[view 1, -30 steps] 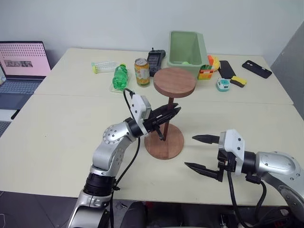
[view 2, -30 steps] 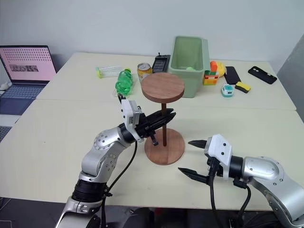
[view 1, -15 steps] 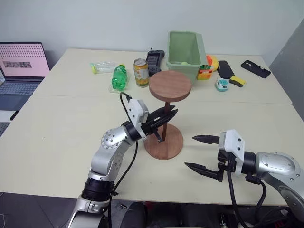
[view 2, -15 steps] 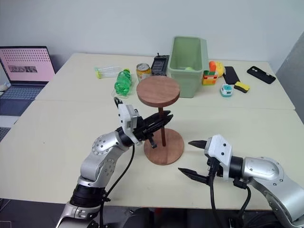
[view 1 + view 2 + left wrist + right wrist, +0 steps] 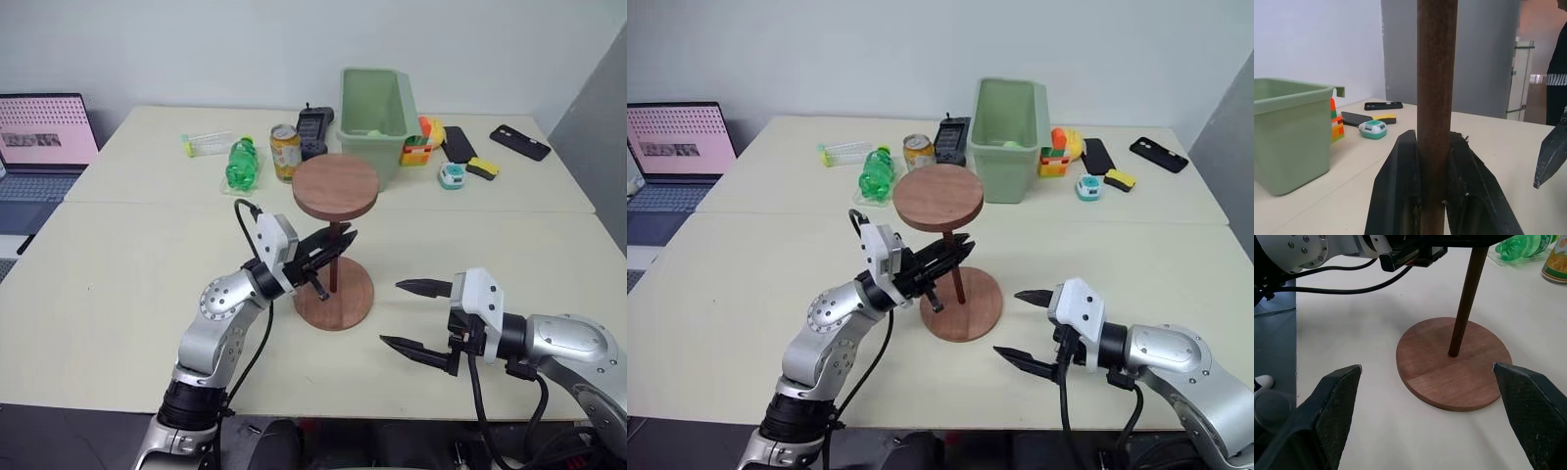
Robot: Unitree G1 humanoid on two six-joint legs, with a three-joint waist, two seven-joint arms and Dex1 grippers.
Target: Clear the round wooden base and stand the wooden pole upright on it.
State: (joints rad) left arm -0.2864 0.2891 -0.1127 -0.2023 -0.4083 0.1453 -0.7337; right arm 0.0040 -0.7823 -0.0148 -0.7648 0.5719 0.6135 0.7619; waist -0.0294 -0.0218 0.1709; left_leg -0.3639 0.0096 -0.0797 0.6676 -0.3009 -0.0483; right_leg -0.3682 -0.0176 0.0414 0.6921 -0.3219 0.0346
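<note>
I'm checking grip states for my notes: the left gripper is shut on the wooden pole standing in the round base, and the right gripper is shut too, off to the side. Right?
Not quite. The left gripper is shut on the wooden pole, whose foot sits at the centre of the round wooden base. But the right gripper is open, empty, beside the base; the left eye view shows its fingers spread apart.

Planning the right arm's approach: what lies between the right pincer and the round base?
Bare tabletop separates the right pincer from the round base, seen in the right wrist view.

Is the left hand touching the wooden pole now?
Touching. In the left wrist view, both fingers of the left hand press against the sides of the pole, with no gap.
</note>
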